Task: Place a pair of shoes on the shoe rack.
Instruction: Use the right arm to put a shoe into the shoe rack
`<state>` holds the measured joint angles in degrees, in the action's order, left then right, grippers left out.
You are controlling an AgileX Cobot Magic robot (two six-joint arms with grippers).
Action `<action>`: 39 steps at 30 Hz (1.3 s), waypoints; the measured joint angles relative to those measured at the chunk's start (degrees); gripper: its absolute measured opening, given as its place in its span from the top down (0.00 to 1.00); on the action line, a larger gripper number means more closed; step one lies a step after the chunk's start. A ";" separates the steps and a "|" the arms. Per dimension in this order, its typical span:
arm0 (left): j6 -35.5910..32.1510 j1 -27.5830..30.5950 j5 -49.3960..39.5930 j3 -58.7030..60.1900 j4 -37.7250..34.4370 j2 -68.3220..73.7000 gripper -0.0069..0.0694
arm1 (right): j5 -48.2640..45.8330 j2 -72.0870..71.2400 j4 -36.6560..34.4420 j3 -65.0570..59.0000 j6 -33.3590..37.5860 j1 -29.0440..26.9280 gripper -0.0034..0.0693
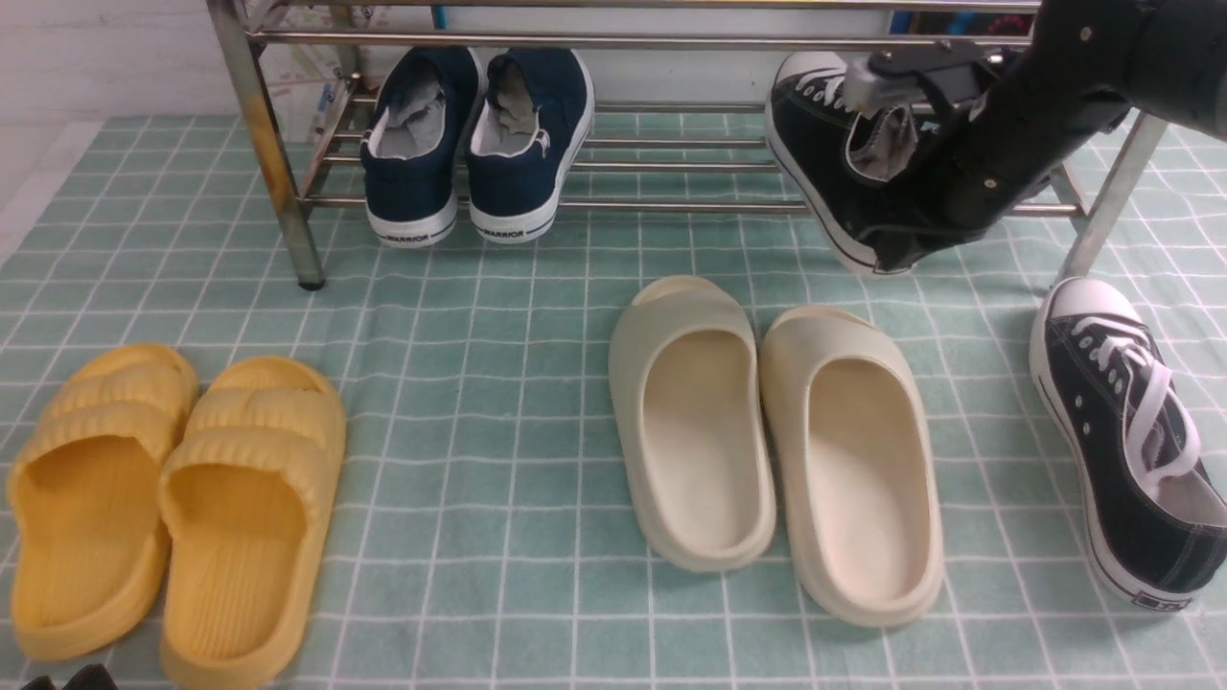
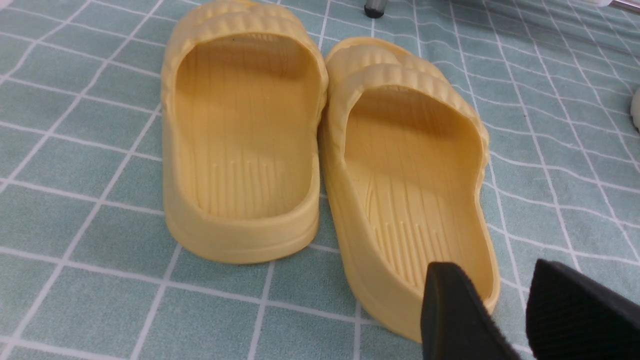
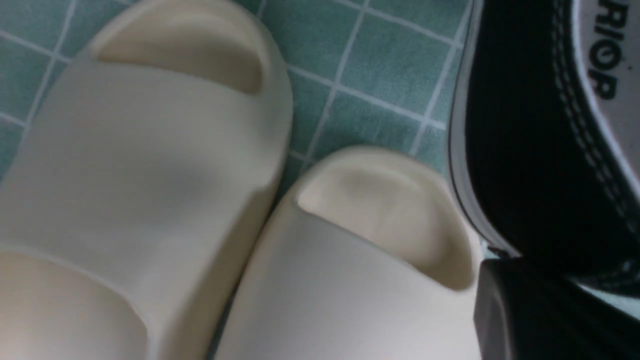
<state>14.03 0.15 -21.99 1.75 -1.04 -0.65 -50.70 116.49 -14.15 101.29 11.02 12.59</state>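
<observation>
Right claw [image 1: 911, 244] clamps black sneaker [image 1: 815, 163] by heel so toe leads onto shoe rack [image 1: 671, 205] right end; second sneaker [image 1: 1122, 441] waits before rack; left claw [image 2: 494, 274] parted, empty.

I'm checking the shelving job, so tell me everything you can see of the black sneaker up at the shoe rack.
The black canvas sneaker has white laces, a white rubber toe cap, a white sole edged with a dark stripe, and grey lining. It is tilted, with its toe over the lower bars of the shoe rack and its heel hanging past the front bar above the checked cloth. The right hand is shut on its heel.
</observation>
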 joint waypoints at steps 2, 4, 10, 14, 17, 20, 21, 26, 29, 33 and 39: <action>0.00 0.00 0.00 0.00 0.00 0.00 0.60 | 0.06 0.84 -1.11 1.09 0.00 0.05 0.95; 0.00 0.00 0.00 0.00 0.00 0.00 0.60 | 0.23 1.45 -2.51 2.31 0.00 0.05 0.95; 0.00 0.00 0.00 0.00 0.00 0.00 0.60 | 1.29 2.25 -5.26 5.53 0.00 0.05 0.95; 0.00 0.00 0.00 0.00 0.00 0.00 0.60 | -4.58 2.25 -4.78 8.78 1.06 0.05 0.95; 0.00 0.00 0.00 0.00 0.00 0.00 0.60 | -9.23 1.96 -3.38 10.09 1.74 0.05 0.95; 0.00 0.00 0.00 0.00 0.00 0.00 0.60 | -16.40 1.43 2.28 10.55 2.35 0.05 0.95; 0.00 0.00 0.00 0.00 0.00 0.00 0.60 | -16.96 1.43 2.68 10.49 2.35 0.05 0.95; 0.00 0.00 0.00 0.00 0.00 0.00 0.60 | -14.37 3.09 11.17 10.31 -0.33 0.05 0.94; 0.00 0.00 0.00 0.00 0.00 0.00 0.60 | -10.84 4.01 11.53 10.31 -1.78 0.05 0.94; 0.00 0.00 0.00 0.00 0.00 0.00 0.60 | -5.22 5.91 9.11 10.24 -3.01 0.00 0.94; 0.00 0.00 0.00 0.00 0.00 0.00 0.60 | -3.44 6.38 6.54 10.24 -3.06 0.00 0.93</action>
<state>14.03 0.15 -21.99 1.75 -1.04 -0.65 -54.14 122.86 -7.61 111.54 7.96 12.60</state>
